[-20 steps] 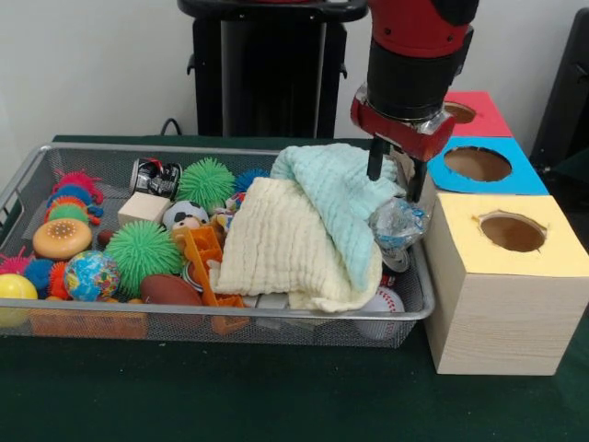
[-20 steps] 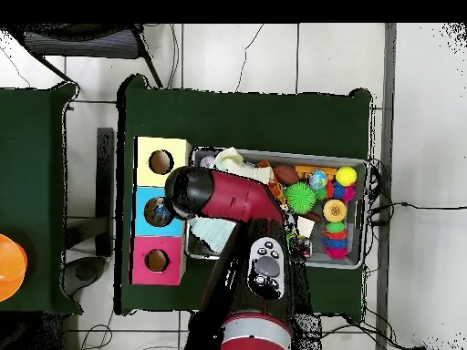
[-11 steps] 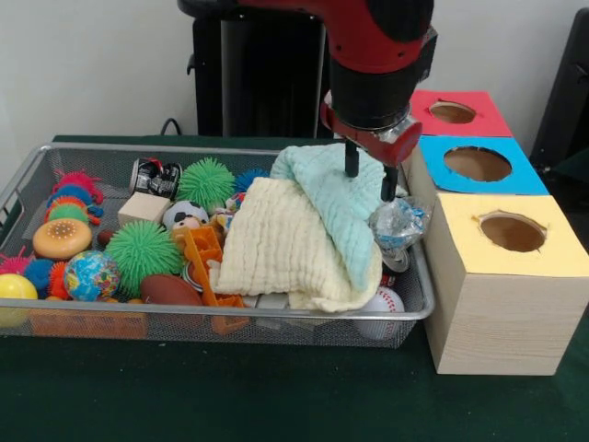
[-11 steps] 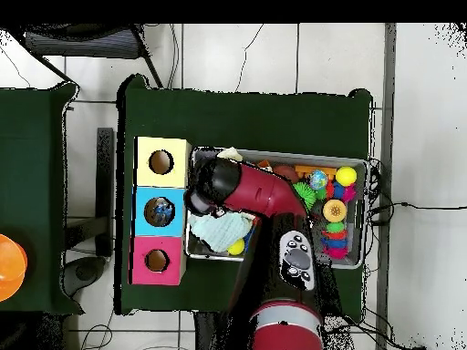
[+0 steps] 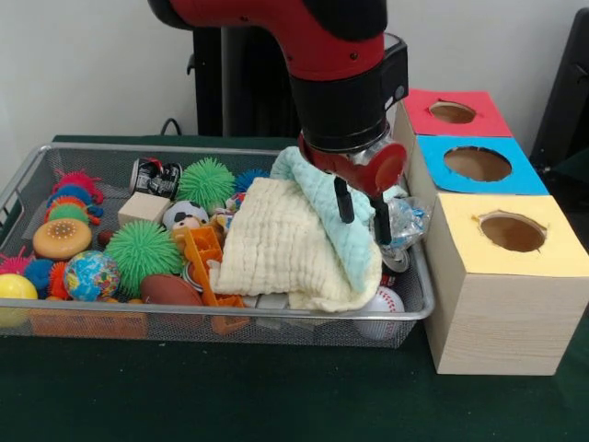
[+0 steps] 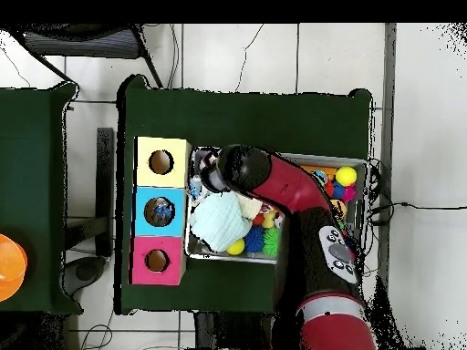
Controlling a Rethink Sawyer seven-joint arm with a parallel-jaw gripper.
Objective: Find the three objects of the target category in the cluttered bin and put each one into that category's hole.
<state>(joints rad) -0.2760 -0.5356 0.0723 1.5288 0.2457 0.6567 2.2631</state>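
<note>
We see the gripper hanging over the right end of the wire bin, its two black fingers apart with nothing between them. Under and just left of the fingers lies the pale green cloth, draped over the cream cloth; the cream one's long axis runs from upper left down to lower right, ending at the bin's front rim. Just right of the fingers sits a crumpled clear plastic wrapper, pressed against the bin's right wall. Below the fingers, at the front corner, a baseball shows from under the cloth.

Right of the fingers, beyond the bin wall, stand the yellow box, the blue box and the red box, each with a round hole on top.

Far left of the fingers the bin is crowded: a green spiky ball, a globe ball and a toy football. In the overhead view the arm covers much of the bin, but the cloths and some of the toys still show.
</note>
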